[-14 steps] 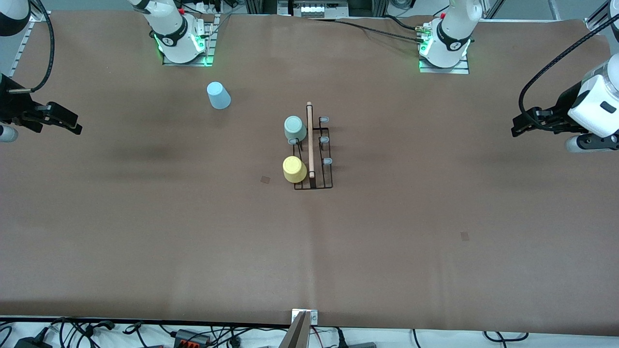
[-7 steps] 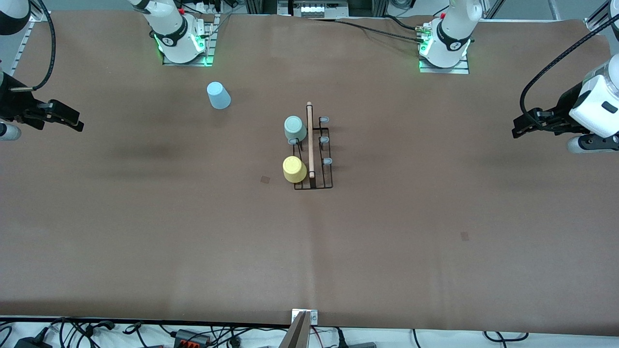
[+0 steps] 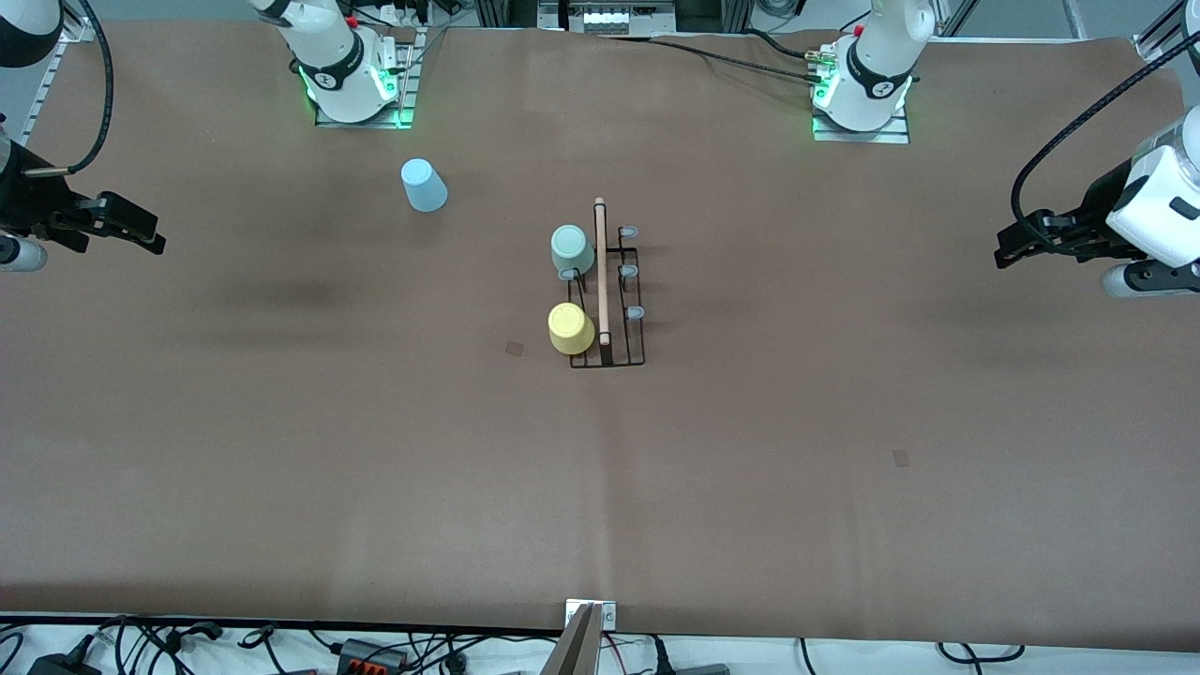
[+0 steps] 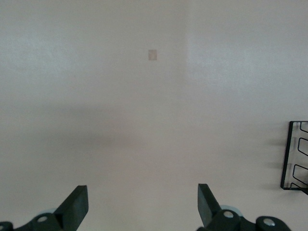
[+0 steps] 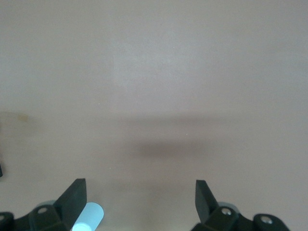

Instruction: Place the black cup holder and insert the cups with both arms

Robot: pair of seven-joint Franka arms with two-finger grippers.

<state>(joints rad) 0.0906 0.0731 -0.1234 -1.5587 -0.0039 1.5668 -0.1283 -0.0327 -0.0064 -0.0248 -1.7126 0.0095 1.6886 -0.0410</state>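
— Brown covering spans the desk (image 3: 281, 450); the black cup holder (image 3: 609, 309) stands mid-desk with the green cup (image 3: 571, 249) and yellow cup (image 3: 570, 328) on it. What changed?

— Little: both arms have drifted slightly. The left gripper (image 3: 1011, 251) and right gripper (image 3: 141, 239) hang over the desk's ends, fingers wide and empty. The blue cup (image 3: 424, 185) sits unplaced, nearer the right arm's base.

— Wrist views?

— The left one catches a holder corner (image 4: 294, 156); the right shows the blue cup far below on the desk, partly behind a finger.
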